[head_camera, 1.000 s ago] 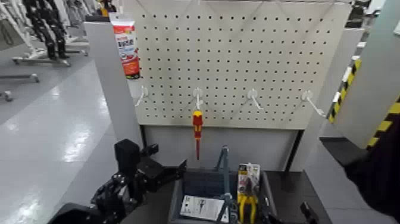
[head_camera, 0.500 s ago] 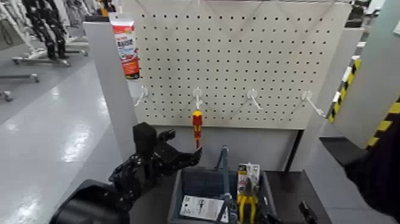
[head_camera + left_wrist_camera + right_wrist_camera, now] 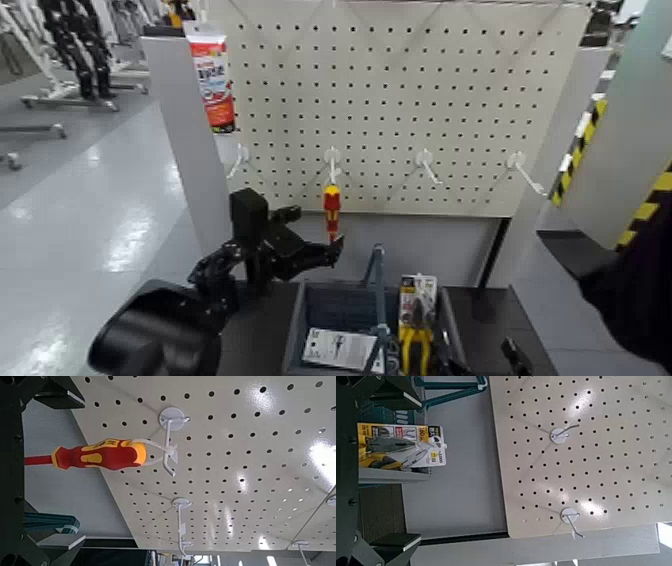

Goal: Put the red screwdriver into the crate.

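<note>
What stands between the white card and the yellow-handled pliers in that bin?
The upright handle stands between the white card and the yellow-handled pliers in the head view.

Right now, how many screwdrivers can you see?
1. The red screwdriver hangs from a hook on the pegboard. More could be hidden inside the crate.

The pegboard is showing a smooth, painted-looking face, and up close it's catching glossy white highlights! The red screwdriver's handle is gleaming like slick plastic. Down below, the crate is looking like duller plastic, while the pliers' packaging is pairing printed card with shiny clear plastic, and the grey floor is shining, polished and smooth!
</note>
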Tool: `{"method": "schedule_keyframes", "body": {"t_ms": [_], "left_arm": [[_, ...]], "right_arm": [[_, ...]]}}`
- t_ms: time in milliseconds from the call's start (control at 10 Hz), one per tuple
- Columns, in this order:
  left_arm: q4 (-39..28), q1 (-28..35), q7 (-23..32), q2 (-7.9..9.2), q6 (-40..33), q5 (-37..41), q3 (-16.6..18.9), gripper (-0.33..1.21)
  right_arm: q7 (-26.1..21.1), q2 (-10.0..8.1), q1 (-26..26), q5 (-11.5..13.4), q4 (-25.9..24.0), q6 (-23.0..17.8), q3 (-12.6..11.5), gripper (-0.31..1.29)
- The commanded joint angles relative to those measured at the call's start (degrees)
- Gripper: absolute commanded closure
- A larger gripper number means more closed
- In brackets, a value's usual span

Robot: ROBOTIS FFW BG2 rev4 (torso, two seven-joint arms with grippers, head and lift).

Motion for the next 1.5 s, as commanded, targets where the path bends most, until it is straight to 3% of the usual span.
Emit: {"method": "schedule_keyframes", "body": {"t_ms": [100,1200,1300,1500], "left_arm": [[1.8,-1.8,-0.9,-0.04,-0.1,0.9,0.5,0.12],[17.9,-11.8,-4.2,-1.97,-6.1,5.0,-4.9,0.14],[18.3,-12.2,-4.3,-2.06,-6.1,5.0,-5.3,0.22],[18.3,-12.2,-4.1,-2.06,-5.9,4.9,-5.2,0.8]], "right_arm": [[0.1,-0.01,0.0,0.0,0.0,0.1,0.0,0.13],[0.2,0.07,-0.3,-0.4,0.2,0.0,0.4,0.13],[0.3,0.07,-0.3,-0.4,0.2,0.0,0.4,0.13],[0.3,0.07,-0.3,-0.4,0.2,-0.1,0.4,0.13]]}}
